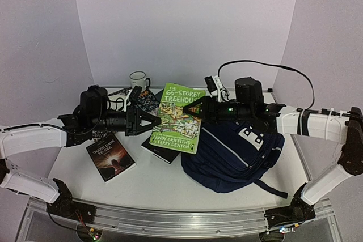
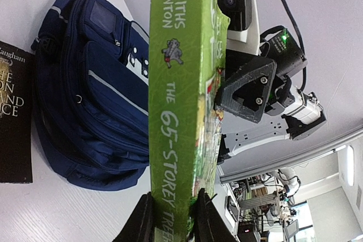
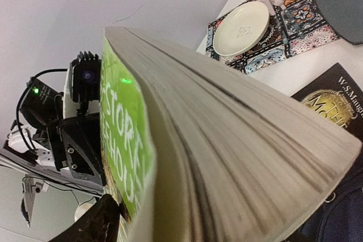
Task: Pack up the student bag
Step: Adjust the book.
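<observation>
1. Nearest me, the student bag (image 1: 238, 154) lies slumped on the right side of the bench (image 1: 153, 179), beneath the right arm. A dark paperback (image 1: 110, 158) lies to the left.
2. The bag looks soft and floppy, probably light. I'd take it by a zipper pull or the rim of its mouth, since loose cloth sags.
3. Above the middle, the left tool (image 2: 173, 222) is clamped on the spine of the green book (image 1: 178, 118).
4. The right tool (image 1: 191, 110) straddles the opposite page edge; whether it pinches, I cannot tell.
5. Farthest back stands a white mug (image 1: 138, 79).
</observation>
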You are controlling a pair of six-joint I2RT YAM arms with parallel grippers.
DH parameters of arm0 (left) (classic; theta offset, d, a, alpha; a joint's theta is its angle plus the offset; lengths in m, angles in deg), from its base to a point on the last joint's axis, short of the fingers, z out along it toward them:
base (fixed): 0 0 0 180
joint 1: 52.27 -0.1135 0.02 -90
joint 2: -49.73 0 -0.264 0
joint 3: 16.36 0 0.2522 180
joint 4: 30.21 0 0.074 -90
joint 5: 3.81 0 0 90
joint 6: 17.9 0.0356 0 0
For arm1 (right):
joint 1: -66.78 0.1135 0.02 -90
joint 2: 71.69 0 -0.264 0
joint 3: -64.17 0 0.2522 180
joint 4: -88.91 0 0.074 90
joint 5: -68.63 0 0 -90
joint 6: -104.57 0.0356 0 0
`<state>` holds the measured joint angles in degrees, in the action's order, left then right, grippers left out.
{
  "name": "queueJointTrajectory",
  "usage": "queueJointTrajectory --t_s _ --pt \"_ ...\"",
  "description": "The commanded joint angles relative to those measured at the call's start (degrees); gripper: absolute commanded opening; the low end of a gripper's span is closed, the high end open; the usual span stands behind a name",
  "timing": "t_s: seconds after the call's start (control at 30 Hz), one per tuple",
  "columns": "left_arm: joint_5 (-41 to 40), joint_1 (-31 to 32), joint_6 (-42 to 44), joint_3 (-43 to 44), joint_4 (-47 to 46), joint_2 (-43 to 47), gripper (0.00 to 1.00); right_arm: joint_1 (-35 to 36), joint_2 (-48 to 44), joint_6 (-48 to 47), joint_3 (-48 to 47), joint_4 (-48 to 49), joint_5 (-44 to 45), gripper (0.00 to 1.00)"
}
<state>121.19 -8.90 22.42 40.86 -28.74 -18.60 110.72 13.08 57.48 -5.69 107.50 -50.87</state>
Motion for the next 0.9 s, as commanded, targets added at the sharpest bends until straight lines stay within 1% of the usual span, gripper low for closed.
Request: queueJointTrajectory --t_s 0.0,0.13,0.37,0.43,0.57,0.6,0.67,0.7,0.8,0.87 --pt "1.7 0.3 1.0 0.5 -10.1 1.1 0.0 -0.1 -0.6 2.2 -1.0 6.4 -4.9 0.66" --pt "0.5 0.2 1.7 -0.9 -10.2 0.7 0.0 -0.2 -1.4 3.1 -0.8 7.8 -6.4 0.56" --pt "0.4 -1.9 1.8 -3.3 -10.2 -1.6 0.0 -0.4 -2.3 5.0 -0.2 9.6 -7.3 0.47" --pt "0.4 -2.0 2.0 -3.3 -10.2 -2.5 0.0 -0.4 -2.5 5.3 0.0 9.9 -7.1 0.41" --pt "0.2 -2.0 2.0 -2.7 -10.2 -4.4 0.01 -0.5 -2.3 5.7 0.2 9.9 -6.0 0.25" --pt "-0.2 -2.0 1.9 -2.7 -10.1 -4.6 0.04 -0.5 -2.3 5.8 0.3 9.9 -5.7 0.21" --pt "-1.3 -2.0 1.7 -2.9 -10.1 -4.8 0.16 -0.6 -2.3 5.9 0.4 10.0 -4.8 0.13" --pt "-2.0 -2.0 1.5 -3.1 -10.1 -4.8 0.24 -0.6 -2.4 6.0 0.4 10.0 -4.2 0.1" --pt "-4.9 -2.0 0.1 -4.3 -10.1 -4.1 0.53 -0.6 -2.7 6.4 0.4 10.0 -1.6 0.06" --pt "-6.4 -1.9 -1.3 -5.3 -10.1 -3.8 0.67 -0.7 -2.9 6.9 0.7 10.0 0.7 0.03"
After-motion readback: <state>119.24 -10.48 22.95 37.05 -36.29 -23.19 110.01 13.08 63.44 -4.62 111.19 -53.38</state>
